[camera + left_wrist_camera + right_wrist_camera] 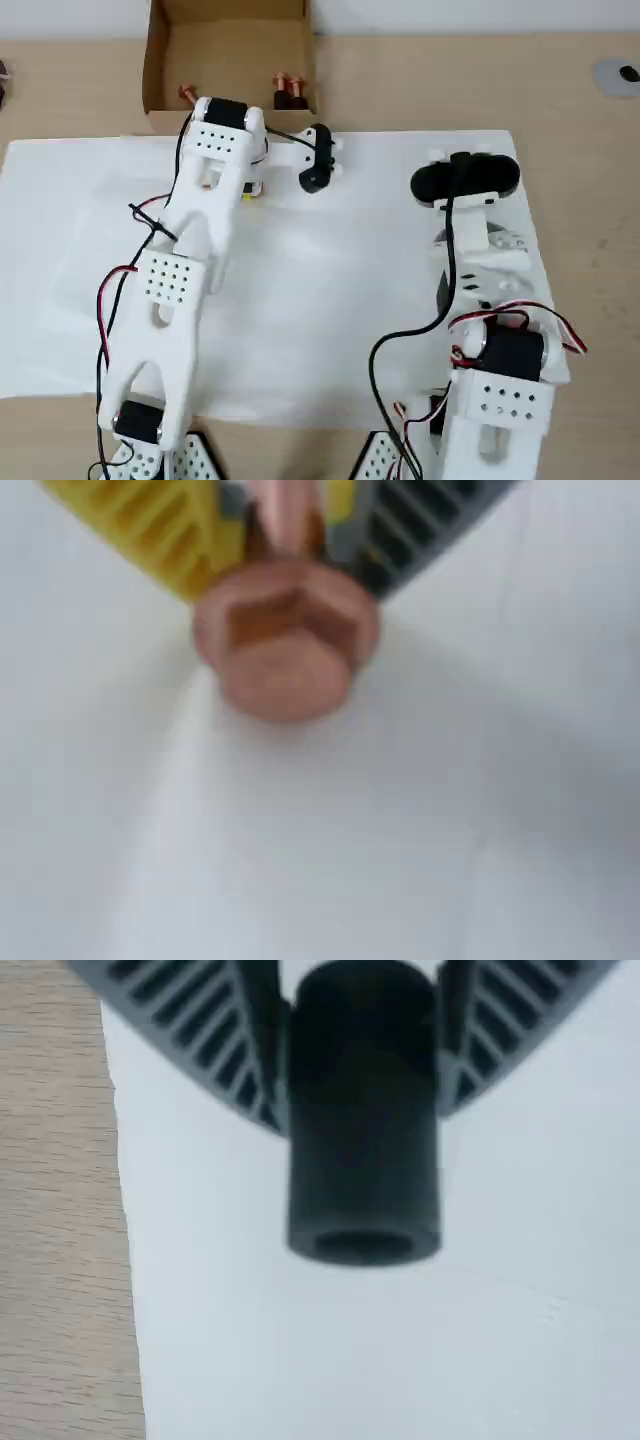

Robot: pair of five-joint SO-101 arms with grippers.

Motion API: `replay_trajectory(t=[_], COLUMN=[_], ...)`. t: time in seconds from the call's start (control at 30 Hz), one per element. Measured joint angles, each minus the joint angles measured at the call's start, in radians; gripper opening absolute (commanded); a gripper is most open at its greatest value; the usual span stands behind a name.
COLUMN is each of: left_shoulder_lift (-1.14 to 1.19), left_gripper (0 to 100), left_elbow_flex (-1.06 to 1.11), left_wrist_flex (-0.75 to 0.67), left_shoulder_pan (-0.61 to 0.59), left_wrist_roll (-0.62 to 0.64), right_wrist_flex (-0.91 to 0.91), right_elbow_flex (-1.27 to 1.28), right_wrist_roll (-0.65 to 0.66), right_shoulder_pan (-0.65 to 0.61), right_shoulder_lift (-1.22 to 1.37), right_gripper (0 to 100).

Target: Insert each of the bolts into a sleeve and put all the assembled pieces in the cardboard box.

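Left gripper (290,525): fingers closed on the copper bolt (285,640) by its shank, head clear of them, just in front of the cardboard box (158,70). Right gripper (362,1030): fingers clamped round the black sleeve (362,1160), bore end exposed, farther from the box. Assembled pieces (290,92) lie inside the box against its near wall. Assessment — both parts look rigid, small and smooth; the bolt is probably heavier and prone to slip. Grip shank and sleeve body — keep the bore open.

The bolt (285,640) was seen as dully gleaming coppery metal, the sleeve (363,1120) as smooth matt black; white paper (330,300) was laid over a wood-grained table (55,1210).
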Motion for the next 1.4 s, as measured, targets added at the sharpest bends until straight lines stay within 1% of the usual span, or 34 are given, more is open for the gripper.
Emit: replay_trajectory(t=[0.1, 0.23, 0.4, 0.43, 0.47, 0.53, 0.7, 0.9, 0.97, 1.03, 1.13, 1.3, 1.33, 1.4], left_shoulder_lift=[0.002, 0.034, 0.084, 0.094, 0.101, 0.100, 0.038, -0.044, -0.072, -0.114, -0.192, -0.342, -0.373, -0.417], left_gripper=[1, 1, 1, 1, 1, 1, 1, 1, 1, 1, 1, 1, 1, 1], left_elbow_flex=[-0.006, -0.087, -0.253, -0.310, -0.358, -0.394, -0.410, -0.417, -0.417, -0.417, -0.417, -0.417, -0.417, -0.417], left_wrist_flex=[0.002, 0.020, 0.087, 0.069, 0.101, 0.112, 0.121, 0.123, 0.123, 0.123, 0.123, 0.123, 0.123, 0.123], left_shoulder_pan=[0.000, -0.003, -0.023, -0.025, -0.032, -0.052, -0.089, -0.107, -0.107, -0.107, -0.107, -0.146, -0.155, -0.163], left_wrist_roll=[0.000, 0.000, 0.017, 0.029, 0.041, 0.072, 0.308, 0.465, 0.537, 0.638, 0.862, 1.327, 1.396, 1.473], right_wrist_flex=[0.000, 0.000, 0.000, 0.000, 0.000, -0.003, -0.014, -0.015, -0.015, -0.026, -0.077, -0.242, -0.281, -0.362], right_elbow_flex=[0.000, 0.000, 0.000, 0.000, 0.000, 0.000, 0.000, 0.000, 0.000, 0.000, 0.000, 0.000, 0.000, 0.000], right_wrist_roll=[0.000, 0.000, 0.000, 0.000, 0.000, 0.000, 0.000, 0.000, 0.000, 0.000, 0.000, 0.000, 0.000, 0.000], right_shoulder_pan=[0.000, 0.000, 0.000, 0.000, 0.000, 0.000, 0.000, 0.000, 0.000, -0.003, -0.031, -0.094, -0.104, -0.120], right_shoulder_lift=[0.000, 0.000, 0.000, 0.000, 0.000, 0.000, 0.000, 0.000, 0.000, 0.000, 0.000, 0.000, 0.000, 0.000], right_gripper=[1.2, 1.2, 1.2, 1.2, 1.2, 1.2, 1.2, 1.2, 1.2, 1.2, 1.2, 1.2, 1.2, 1.2])
